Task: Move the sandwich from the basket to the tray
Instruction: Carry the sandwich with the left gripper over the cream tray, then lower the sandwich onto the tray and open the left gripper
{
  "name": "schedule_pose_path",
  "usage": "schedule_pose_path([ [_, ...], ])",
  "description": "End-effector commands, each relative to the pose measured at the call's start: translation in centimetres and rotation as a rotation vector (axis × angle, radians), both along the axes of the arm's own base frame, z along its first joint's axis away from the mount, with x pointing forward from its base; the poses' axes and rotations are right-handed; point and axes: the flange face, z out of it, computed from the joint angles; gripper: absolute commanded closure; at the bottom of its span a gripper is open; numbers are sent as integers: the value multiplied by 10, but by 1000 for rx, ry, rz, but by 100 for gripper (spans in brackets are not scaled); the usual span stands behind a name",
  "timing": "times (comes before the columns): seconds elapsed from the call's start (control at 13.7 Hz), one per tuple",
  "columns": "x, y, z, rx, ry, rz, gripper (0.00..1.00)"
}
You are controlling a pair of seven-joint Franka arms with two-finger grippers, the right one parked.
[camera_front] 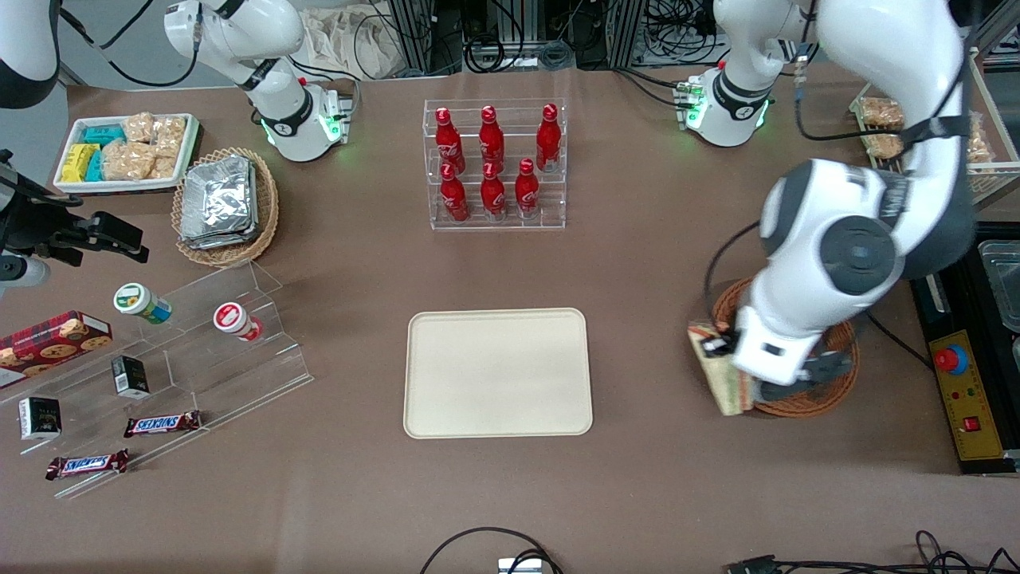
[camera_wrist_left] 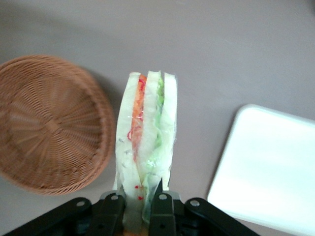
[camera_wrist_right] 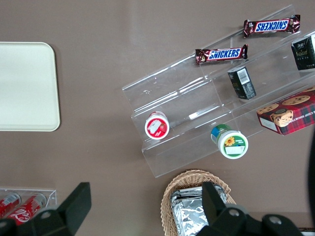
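One sandwich (camera_wrist_left: 146, 142) is what you have clamped between the two black fingers (camera_wrist_left: 112, 212) of the gripper (camera_front: 727, 349), held clear above the brown counter (camera_front: 653, 271) with its wedge just beside the rim of the basket (camera_front: 829, 397), toward the working arm's end. Nearer the counter's middle, well back from the front edge, your tray (camera_front: 498, 372) lies flat, well apart from the sandwich. Farther from the front camera, near the back edge, red bottles (camera_front: 492, 163) stand in a clear rack.
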Motion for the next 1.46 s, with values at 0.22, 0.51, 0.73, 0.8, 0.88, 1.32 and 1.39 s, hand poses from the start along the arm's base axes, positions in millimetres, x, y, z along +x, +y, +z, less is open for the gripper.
schedule_pose_path([
  [0.22,22,-98,-76,-49,15,-197,100],
  [0.51,5,-155,-125,-68,-10,-130,100],
  [0.73,-9,-183,-158,-73,-10,-109,100],
  [0.8,-12,-182,-166,-68,3,-109,100],
  [0.88,-15,-180,-176,-60,13,-111,100],
  [1.32,-22,-178,-192,-53,27,-109,78],
  [1.39,-22,-178,-191,-53,27,-109,4],
])
